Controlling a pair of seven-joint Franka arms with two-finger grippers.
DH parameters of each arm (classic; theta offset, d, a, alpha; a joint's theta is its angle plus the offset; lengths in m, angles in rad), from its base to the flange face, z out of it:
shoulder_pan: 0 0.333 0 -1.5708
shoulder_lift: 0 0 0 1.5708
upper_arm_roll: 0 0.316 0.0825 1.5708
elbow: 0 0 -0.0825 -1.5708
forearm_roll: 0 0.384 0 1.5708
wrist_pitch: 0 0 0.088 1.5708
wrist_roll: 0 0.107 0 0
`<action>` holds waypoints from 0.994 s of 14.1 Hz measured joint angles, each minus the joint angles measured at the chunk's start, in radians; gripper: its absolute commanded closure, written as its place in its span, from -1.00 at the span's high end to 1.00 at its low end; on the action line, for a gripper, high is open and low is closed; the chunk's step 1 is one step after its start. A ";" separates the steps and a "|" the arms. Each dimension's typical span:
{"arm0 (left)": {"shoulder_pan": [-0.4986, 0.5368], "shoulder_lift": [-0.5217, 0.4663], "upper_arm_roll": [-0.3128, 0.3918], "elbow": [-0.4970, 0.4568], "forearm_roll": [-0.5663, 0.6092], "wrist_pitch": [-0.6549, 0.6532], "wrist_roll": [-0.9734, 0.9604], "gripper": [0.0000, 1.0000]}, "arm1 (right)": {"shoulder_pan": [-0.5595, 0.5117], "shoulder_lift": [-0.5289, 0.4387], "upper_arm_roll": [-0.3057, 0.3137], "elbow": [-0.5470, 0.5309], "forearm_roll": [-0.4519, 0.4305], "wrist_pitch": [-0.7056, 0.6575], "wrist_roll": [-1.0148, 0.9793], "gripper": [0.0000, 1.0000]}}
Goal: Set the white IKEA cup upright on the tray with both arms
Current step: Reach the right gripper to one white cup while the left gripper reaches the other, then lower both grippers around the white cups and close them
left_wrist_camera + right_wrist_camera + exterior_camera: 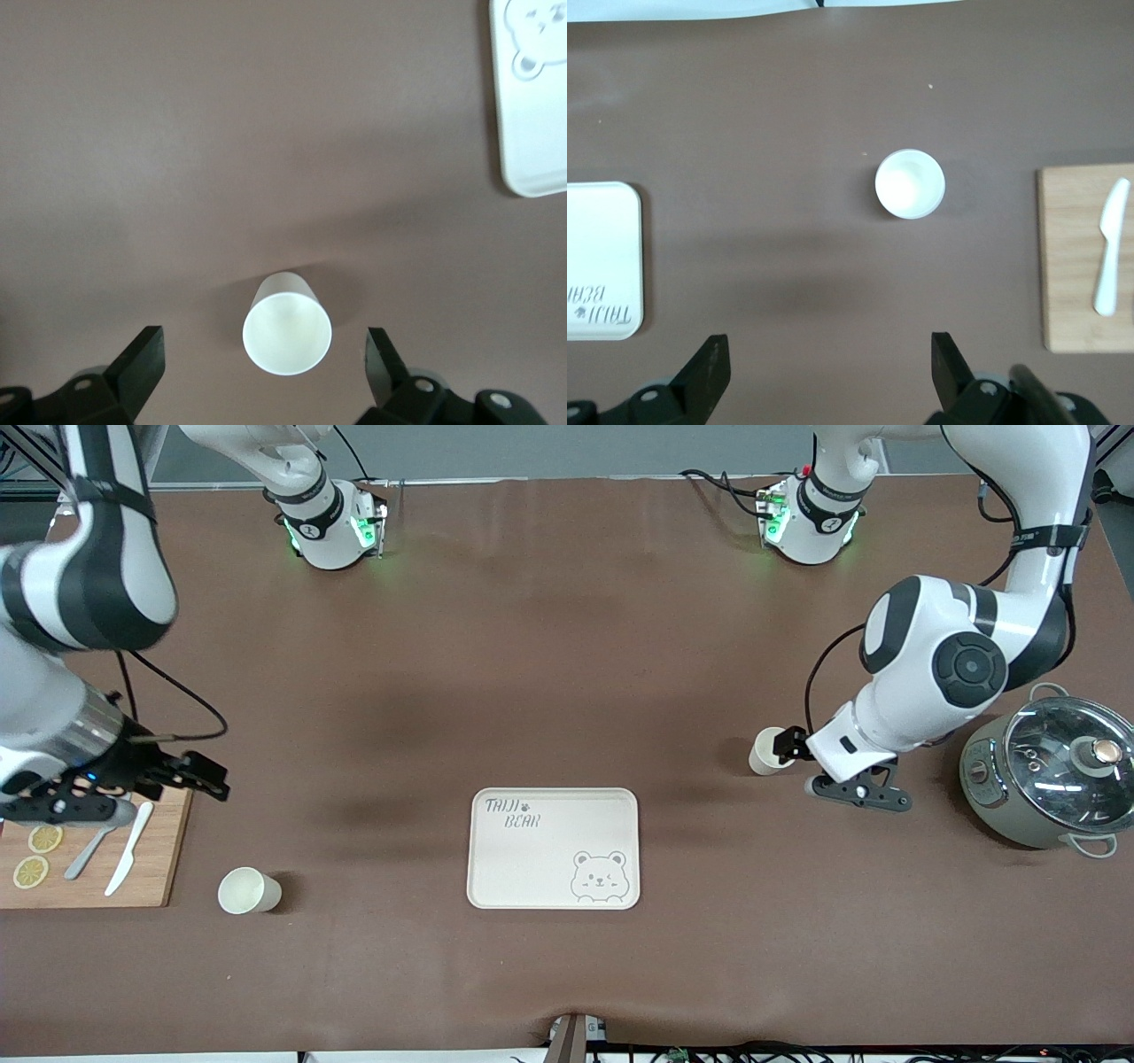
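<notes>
- Standing upright on the counter point(549, 646), one white cup point(767, 751) sits toward the left arm's end, apart from the tray point(554, 849)
- left gripper point(788, 755) hovers above that cup, fingers point(142, 363) spread wide, grasping nothing
- A second white cup point(246, 891) stands beside the cutting board point(151, 868)
- right gripper point(199, 775) hangs over the board's edge, fingers point(709, 372) released and empty

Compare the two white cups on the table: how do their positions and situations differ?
The cup under the left gripper sits farther from the front camera than the cup near the cutting board. The open left gripper is above the first; the right gripper hangs over the board, away from the second. Both are off the tray.
</notes>
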 measured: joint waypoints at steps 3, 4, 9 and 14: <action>0.001 -0.079 0.000 -0.150 0.001 0.100 0.005 1.00 | 0.004 0.099 -0.001 0.000 0.000 0.113 -0.002 1.00; 0.002 -0.105 0.000 -0.204 0.002 0.139 0.007 1.00 | 0.004 0.131 -0.002 0.000 -0.001 0.142 -0.004 1.00; 0.003 -0.171 0.000 -0.425 0.002 0.370 0.013 1.00 | -0.002 0.296 -0.009 0.023 -0.002 0.273 -0.085 1.00; 0.027 -0.144 0.002 -0.508 0.007 0.527 0.053 1.00 | -0.006 0.400 -0.013 0.055 -0.003 0.355 -0.115 1.00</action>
